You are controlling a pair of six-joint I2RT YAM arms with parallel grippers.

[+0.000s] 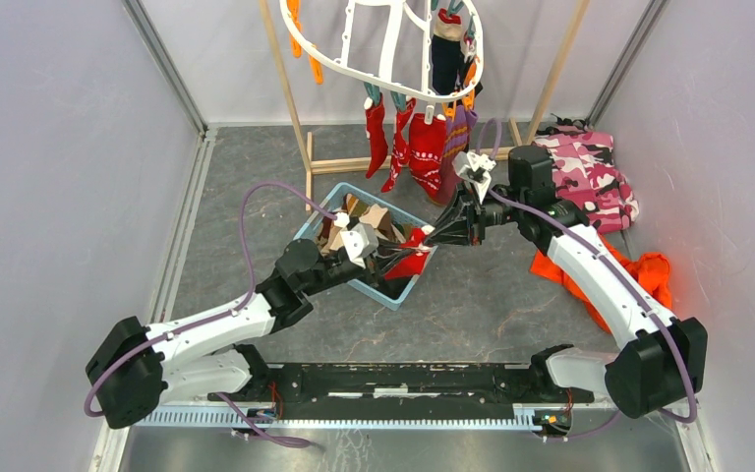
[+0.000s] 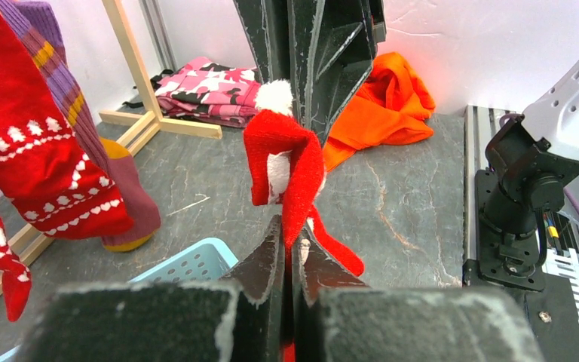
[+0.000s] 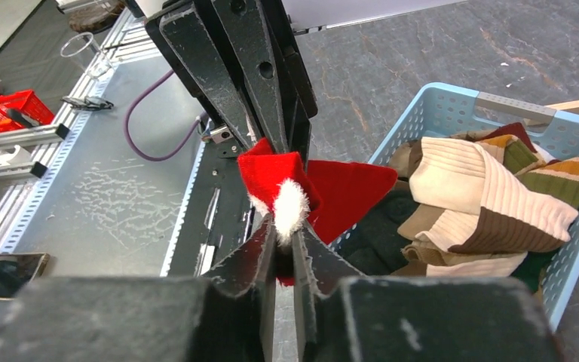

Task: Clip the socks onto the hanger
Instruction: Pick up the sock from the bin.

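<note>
The left gripper and right gripper are held tip to tip, facing each other, each clamped on the red sock.

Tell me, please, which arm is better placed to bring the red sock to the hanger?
Probably right: the right gripper pinches the red white-trimmed sock nearer the white plastic oval hanger; the left gripper holds farther back.

No words, labels, brand names or numbers can be read in any view. The red socks carry only white woven shapes, no letters.
</note>
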